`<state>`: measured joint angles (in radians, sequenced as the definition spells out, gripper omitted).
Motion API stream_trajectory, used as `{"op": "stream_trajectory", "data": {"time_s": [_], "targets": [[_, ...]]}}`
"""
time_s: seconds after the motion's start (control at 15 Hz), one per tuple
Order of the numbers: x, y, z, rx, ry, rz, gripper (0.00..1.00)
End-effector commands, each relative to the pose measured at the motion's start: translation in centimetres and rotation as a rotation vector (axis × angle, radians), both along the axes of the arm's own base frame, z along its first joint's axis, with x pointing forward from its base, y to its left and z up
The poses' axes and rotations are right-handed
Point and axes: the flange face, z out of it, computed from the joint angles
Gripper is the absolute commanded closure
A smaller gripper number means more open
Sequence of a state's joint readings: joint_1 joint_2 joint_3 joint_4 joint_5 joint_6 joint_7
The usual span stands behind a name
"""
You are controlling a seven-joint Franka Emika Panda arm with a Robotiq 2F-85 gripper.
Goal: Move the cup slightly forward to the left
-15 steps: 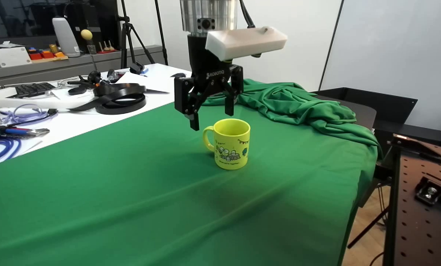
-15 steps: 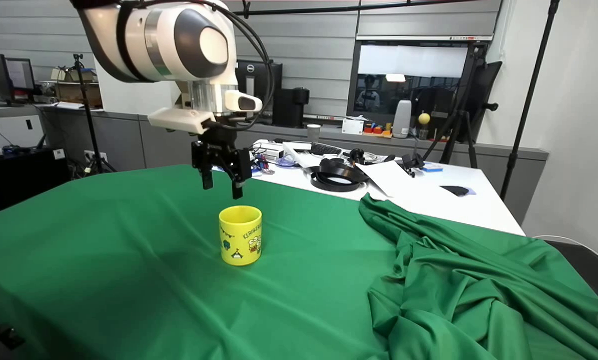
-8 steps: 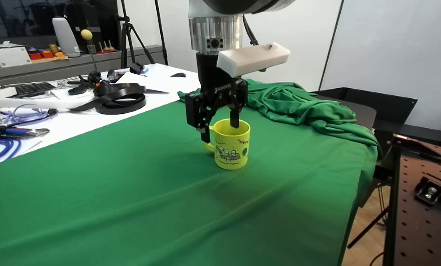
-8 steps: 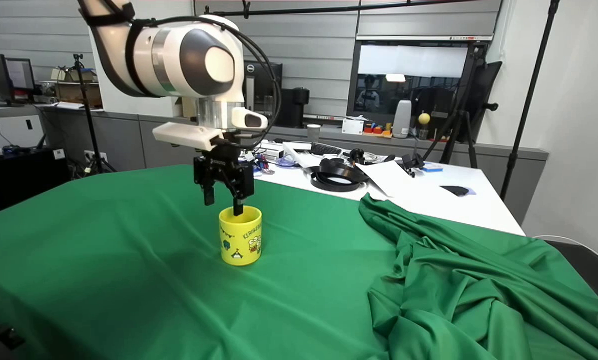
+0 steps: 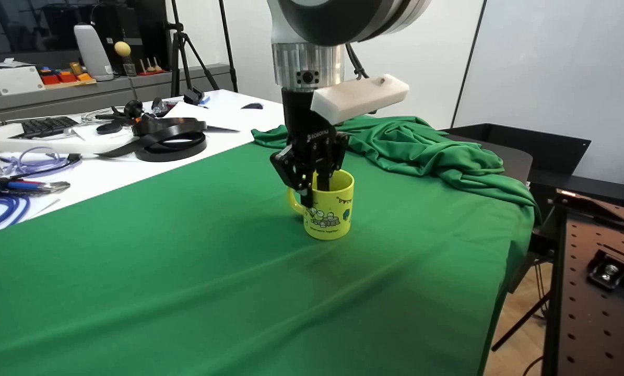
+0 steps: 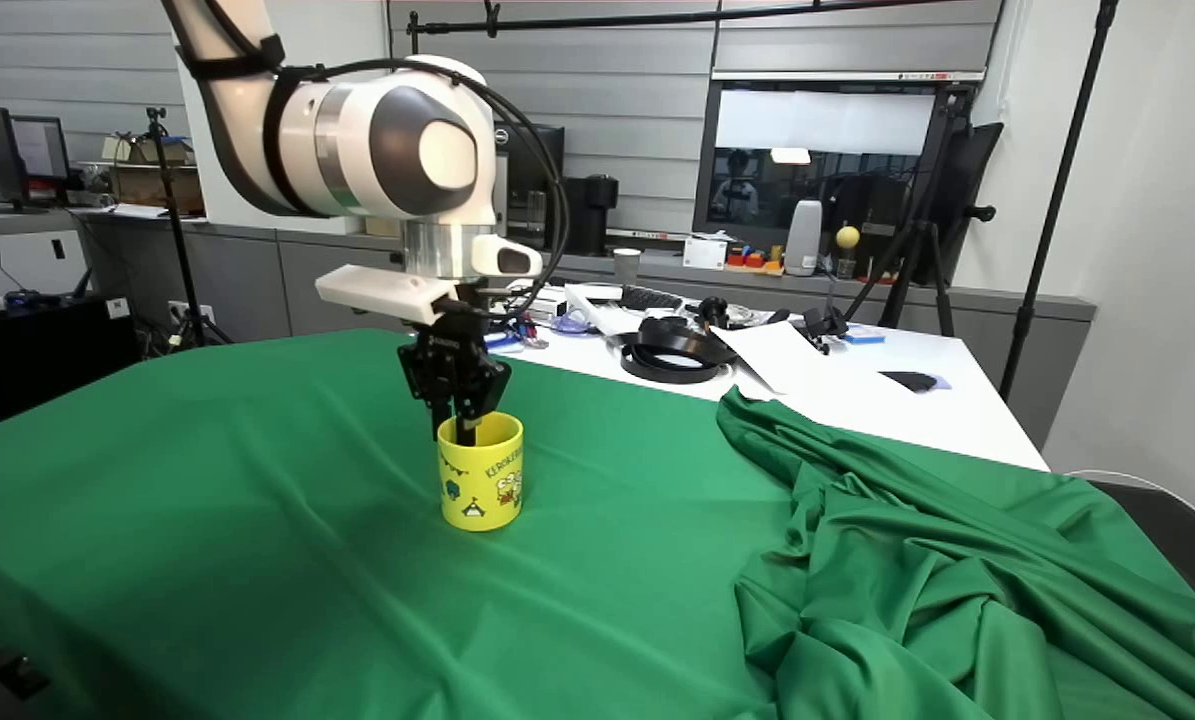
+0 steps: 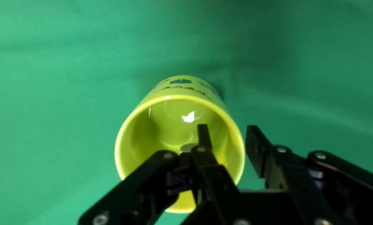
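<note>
The cup (image 5: 335, 222), a yellow mug with printed figures, stands upright on green cloth in both exterior views; its loop handle (image 5: 293, 202) shows in an exterior view. From above, my gripper (image 7: 227, 128) straddles the cup's wall. One of its fingers (image 7: 205, 137) reaches inside the cup (image 7: 180, 122), while the opposite one is outside, close by the rim. A gap shows between the inner finger and the wall, so the jaws stand partly apart and do not clamp it. Part of the rim is hidden behind the gripper in the wrist view.
Green cloth (image 5: 186, 271) covers the table, bunched into a heap (image 6: 907, 580) at one side. Farther off, a white tabletop carries black straps (image 6: 672, 350), cables and a keyboard. A perforated dark panel (image 5: 604, 292) stands beside the table in an exterior view.
My gripper has come down onto the cup, from above it to either side of its wall. Its jaws have drawn much closer together. The cup has stayed in place.
</note>
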<state>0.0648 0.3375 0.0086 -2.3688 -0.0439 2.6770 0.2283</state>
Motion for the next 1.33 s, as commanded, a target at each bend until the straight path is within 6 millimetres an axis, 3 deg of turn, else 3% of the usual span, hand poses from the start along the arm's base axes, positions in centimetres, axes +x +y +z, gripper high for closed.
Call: {"op": "stream_trajectory", "data": {"time_s": [0.0,0.13,0.47,0.93,1.27], "targets": [[0.7,-0.6,1.0,-0.008,-0.037,0.004,0.95],[0.8,-0.6,1.3,-0.008,-0.051,0.013,1.0],[1.8,0.3,2.6,-0.024,-0.074,0.066,0.98],[6.1,3.3,7.1,-0.042,-0.146,0.176,0.98],[7.5,5.8,6.8,-0.009,-0.127,0.231,0.98]]}}
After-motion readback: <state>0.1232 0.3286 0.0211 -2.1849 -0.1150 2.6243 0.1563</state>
